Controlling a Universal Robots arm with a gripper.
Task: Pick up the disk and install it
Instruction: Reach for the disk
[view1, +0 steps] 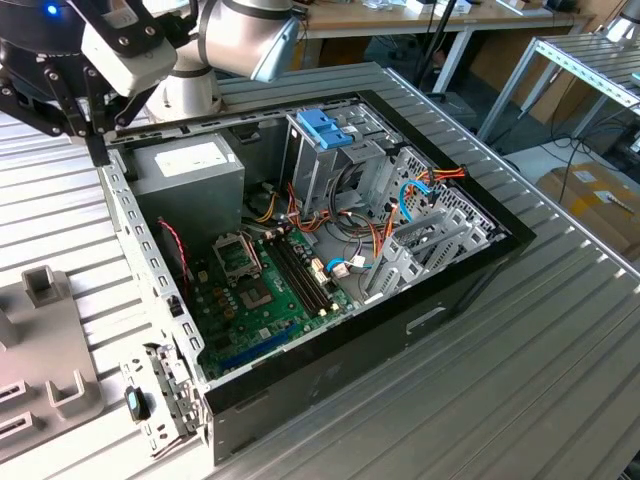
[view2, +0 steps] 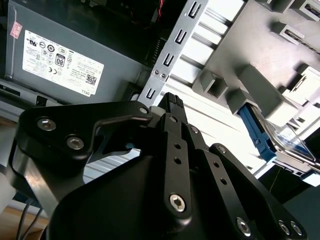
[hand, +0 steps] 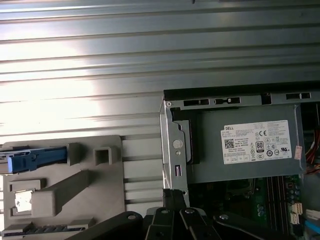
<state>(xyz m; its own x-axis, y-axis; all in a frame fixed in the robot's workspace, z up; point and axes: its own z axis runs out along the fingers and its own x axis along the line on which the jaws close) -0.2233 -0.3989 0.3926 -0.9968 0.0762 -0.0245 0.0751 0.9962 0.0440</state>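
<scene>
"Disk (hand: 37, 159), where did it lie?"

"In the grey fixture (view1: 40, 340) on the worktop (view1: 560, 380), at the exterior view's left. The first wrist view showed its blue rail seated in a slot there."

"And the pincer?"

"The pincer (view2: 172, 102) hung over the metal edge of the open case (view1: 440, 300), between the fixture and the power supply (view1: 190, 170), apart from the disk. Its fingertips were drawn together, narrow, gripping nothing."

"What stood further right?"

"Inside the case, the motherboard (view1: 260, 300) lay on the floor. Then came a drive cage (view1: 330, 170) topped by a lighter blue bracket (view1: 325, 128), then orange and blue cables (view1: 440, 176)."
</scene>
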